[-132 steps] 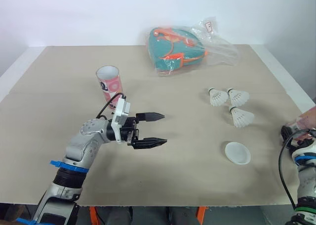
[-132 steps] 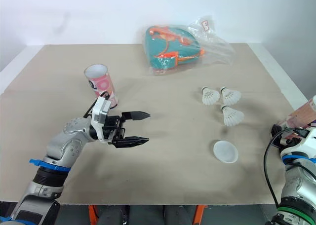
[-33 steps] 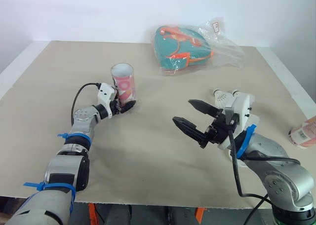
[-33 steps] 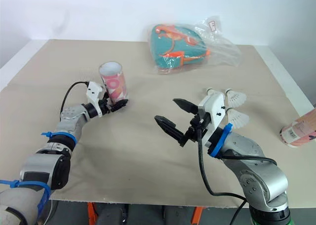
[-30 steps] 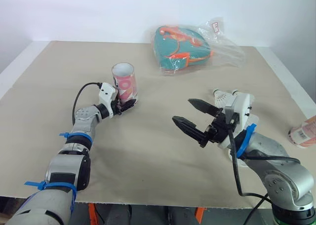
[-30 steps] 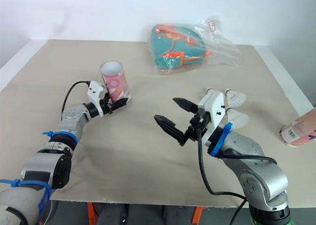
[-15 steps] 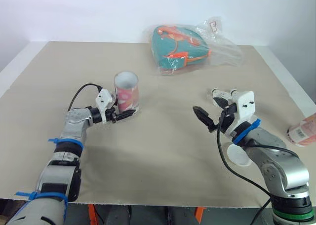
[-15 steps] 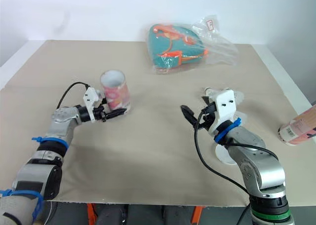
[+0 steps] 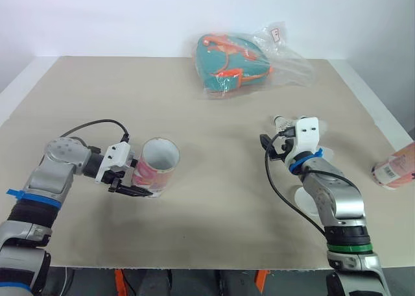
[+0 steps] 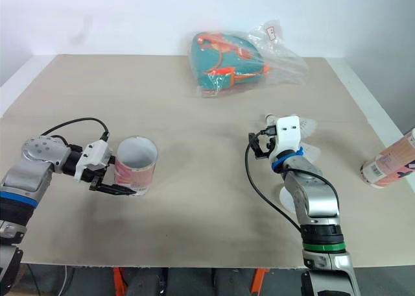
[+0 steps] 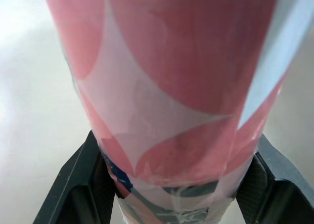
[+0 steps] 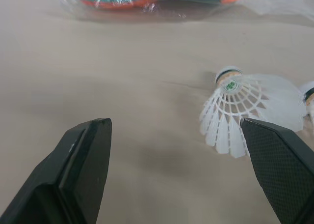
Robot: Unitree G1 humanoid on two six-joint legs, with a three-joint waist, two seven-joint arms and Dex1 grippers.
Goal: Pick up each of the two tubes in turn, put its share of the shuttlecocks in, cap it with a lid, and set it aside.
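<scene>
Pink tube (image 9: 157, 168) in left gripper (image 9: 137, 187), base hidden

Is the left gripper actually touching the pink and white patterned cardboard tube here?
Touching. The left wrist view shows both black fingers of the left gripper pressed flush against opposite sides of the pink and white patterned cardboard tube, with no gap.

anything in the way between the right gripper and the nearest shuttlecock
Nothing visible. The right gripper is open, and the nearest shuttlecock lies just ahead of it on the table, with only bare surface between them.
</scene>
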